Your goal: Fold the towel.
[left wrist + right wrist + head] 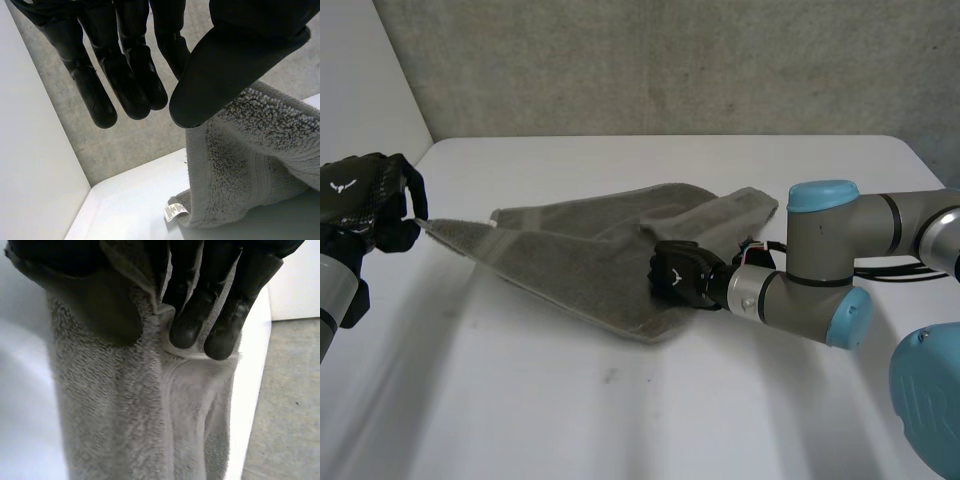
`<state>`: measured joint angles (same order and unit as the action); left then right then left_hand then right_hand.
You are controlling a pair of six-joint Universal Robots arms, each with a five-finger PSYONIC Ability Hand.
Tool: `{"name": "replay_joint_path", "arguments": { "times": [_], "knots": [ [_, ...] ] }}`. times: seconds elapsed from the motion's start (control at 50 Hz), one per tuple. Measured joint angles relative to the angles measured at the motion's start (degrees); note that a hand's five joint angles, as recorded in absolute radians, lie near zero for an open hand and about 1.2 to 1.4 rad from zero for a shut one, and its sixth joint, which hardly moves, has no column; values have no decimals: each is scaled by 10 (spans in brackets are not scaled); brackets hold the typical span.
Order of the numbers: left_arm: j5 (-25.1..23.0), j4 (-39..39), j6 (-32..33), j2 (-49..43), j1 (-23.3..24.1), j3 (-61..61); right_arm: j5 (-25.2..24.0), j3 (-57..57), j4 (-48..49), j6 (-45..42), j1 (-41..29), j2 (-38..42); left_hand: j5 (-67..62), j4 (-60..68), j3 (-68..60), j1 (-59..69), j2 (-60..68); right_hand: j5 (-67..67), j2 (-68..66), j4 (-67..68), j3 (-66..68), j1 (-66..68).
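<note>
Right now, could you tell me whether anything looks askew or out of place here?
Only the towel: it lies skewed and rumpled on the table, one corner pinched up by the left robot hand, a raised fold pinched by the right robot hand. Nothing is spilled or damaged.

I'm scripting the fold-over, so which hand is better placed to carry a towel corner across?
Left. The left hand pinches the towel's outer corner, lifted off the table with the cloth stretched. The right hand pinches a fold low near the towel's front edge, better suited to anchoring.
</note>
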<state>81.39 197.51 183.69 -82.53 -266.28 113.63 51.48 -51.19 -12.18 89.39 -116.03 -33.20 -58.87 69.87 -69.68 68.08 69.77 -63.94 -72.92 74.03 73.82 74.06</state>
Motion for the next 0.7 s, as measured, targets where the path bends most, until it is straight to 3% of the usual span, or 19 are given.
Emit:
{"name": "replay_joint_path", "arguments": {
  "times": [0.16, 0.32, 0.48, 0.56, 0.7],
  "knots": [
    [0, 1, 1, 0, -1, -1, 25, 25, 3, 47, 1, -47, 0, 0, 0, 0, 0, -15, -7, 27, 23, 7],
    [1, 0, 1, 1, 0, -4, 88, 3, 13, 167, 8, -138, 0, 0, 0, 0, 0, -15, -7, 27, 23, 7],
    [2, -6, -1, 15, 4, -13, 212, -105, 13, 288, 10, -269, 0, 0, 0, 0, 0, -15, -7, 27, 23, 7],
    [1, -18, -14, 41, 9, -25, 270, -177, 10, 374, 17, -374, 0, 0, 0, 0, 0, -15, -7, 27, 23, 7],
    [-11, -74, -39, 93, 13, -47, 299, -243, -6, 459, 39, -528, 0, 0, 0, 0, 0, -15, -7, 27, 23, 7]
  ]
}}
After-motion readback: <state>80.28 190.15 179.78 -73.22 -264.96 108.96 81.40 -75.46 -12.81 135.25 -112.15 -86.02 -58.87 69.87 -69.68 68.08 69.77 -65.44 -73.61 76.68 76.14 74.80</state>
